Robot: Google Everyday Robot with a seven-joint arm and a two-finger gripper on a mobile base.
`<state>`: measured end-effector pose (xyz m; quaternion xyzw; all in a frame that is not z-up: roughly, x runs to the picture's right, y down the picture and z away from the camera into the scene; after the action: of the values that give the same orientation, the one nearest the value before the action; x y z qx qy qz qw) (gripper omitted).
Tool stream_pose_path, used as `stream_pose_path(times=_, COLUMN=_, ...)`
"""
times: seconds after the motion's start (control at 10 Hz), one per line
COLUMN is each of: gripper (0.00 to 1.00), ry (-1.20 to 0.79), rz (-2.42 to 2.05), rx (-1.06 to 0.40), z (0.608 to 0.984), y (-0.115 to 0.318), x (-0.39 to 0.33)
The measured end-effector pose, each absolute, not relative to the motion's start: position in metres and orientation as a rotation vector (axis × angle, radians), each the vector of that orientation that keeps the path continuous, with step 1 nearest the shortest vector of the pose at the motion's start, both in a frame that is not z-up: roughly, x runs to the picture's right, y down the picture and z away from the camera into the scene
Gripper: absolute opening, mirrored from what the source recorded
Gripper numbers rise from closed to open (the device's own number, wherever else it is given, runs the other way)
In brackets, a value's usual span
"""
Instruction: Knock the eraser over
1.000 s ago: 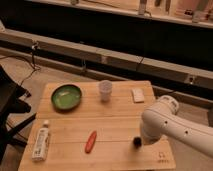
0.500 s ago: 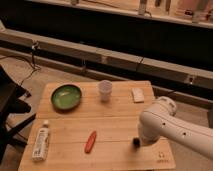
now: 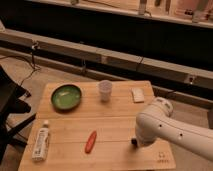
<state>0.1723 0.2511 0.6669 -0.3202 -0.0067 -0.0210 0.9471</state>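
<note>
The eraser (image 3: 134, 142) is a small black block on the wooden table (image 3: 115, 122), near the front right. Only a bit of it shows at the left edge of my white arm (image 3: 165, 129). The gripper is hidden behind the arm's bulky white body, somewhere well above the table. I cannot tell whether the eraser stands or lies, or whether anything touches it.
A green bowl (image 3: 66, 96) sits at the back left, a translucent cup (image 3: 104, 90) at the back middle, a flat white pad (image 3: 137, 94) at the back right. A red-orange marker (image 3: 90, 141) lies front middle, a white tube (image 3: 41, 142) front left. A black chair (image 3: 10, 107) stands left.
</note>
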Motion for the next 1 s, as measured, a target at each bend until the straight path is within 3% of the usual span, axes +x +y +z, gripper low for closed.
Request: stream_pose_path(times=1.0, gripper=0.01, ry=-0.018, rz=-0.074, rx=-0.617, z=0.652, y=0.266, x=0.119)
